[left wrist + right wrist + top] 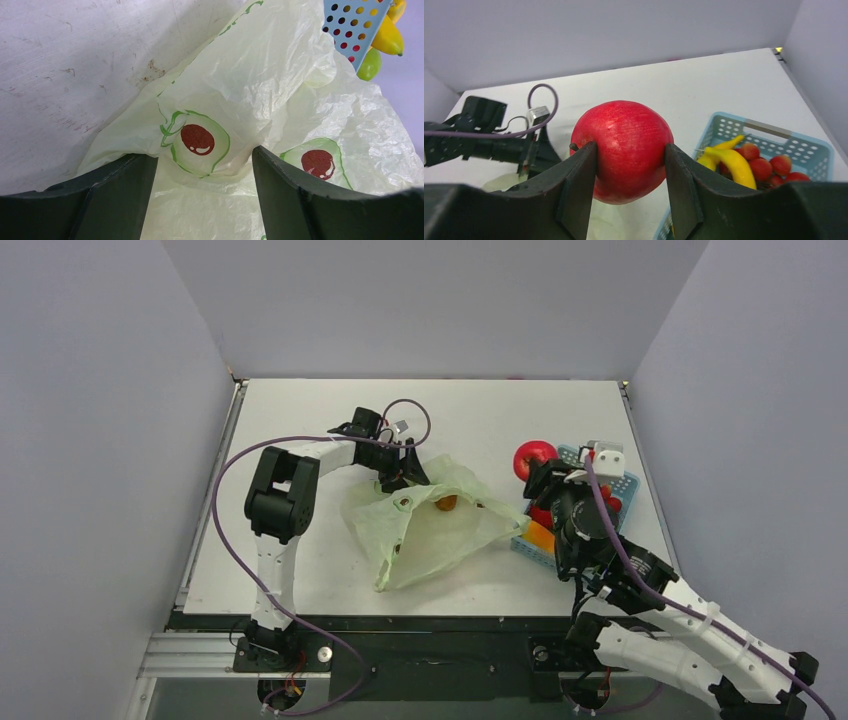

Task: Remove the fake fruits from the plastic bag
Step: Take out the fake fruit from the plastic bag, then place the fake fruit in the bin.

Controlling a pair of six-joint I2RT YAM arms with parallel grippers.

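While it sits clear of the plastic bag [430,530], the red apple [624,150] is pinched at its sides by the right gripper [630,155], both fingers [584,180] pressed flat against its skin. In the top view the apple hangs at about 2 o'clock from the bag, over the far left corner of the blue basket [769,137].

More fake fruits [781,165] lie in that basket: a yellow banana [734,162] and several small red ones, with a green one [370,65] showing beside it in the left wrist view.

Lying crumpled mid-table [300,440], the bag touches the basket, which stands at its 3 o'clock. It is pale yellow-green and printed with avocado halves. A small orange-brown patch [446,503] shows near its far edge; fruit or print, I cannot tell.

At the bag's 11 o'clock edge is the left gripper [204,157]. Its fingers [120,195] stand spread, bag film rising into the gap between them, and neither is seen pressing it.
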